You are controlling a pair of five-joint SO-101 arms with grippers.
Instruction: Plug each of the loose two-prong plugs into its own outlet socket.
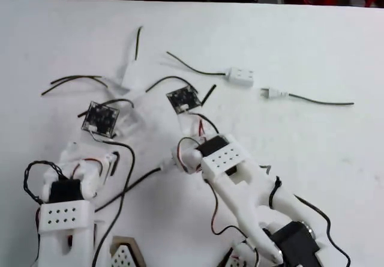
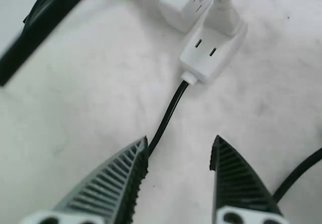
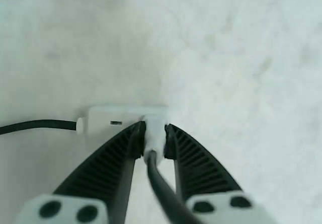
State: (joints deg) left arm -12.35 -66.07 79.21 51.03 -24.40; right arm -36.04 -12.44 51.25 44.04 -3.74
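My right gripper (image 3: 154, 129) is pinching one white plug (image 3: 154, 136) between its two fingers. The black cord (image 3: 161, 183) of this plug runs back toward my wrist. The front end of the plug touches one flat socket (image 3: 118, 121), which lies on the white table (image 3: 241, 58) and has one black cable (image 3: 35, 126) leaving its end. I cannot tell whether the prongs are already inside.

My left gripper (image 2: 179, 143) is spread wide and holds nothing. One black lead (image 2: 168, 110) passes just beside one fingertip and goes on to a slotted socket (image 2: 209, 53). One seated plug (image 2: 224, 12) stands in this socket. A second block (image 2: 183, 2), also white with slots, lies just beyond and touches it. So I count two sockets here. I cannot tell if the one at my right gripper is a third.

Farther away, to the right, one far socket (image 1: 240, 75) lies alone with a thin wire going left. One loose plug (image 1: 270, 93) lies near it on its right. The two do not touch, and the plug's thin wire runs away to the right.
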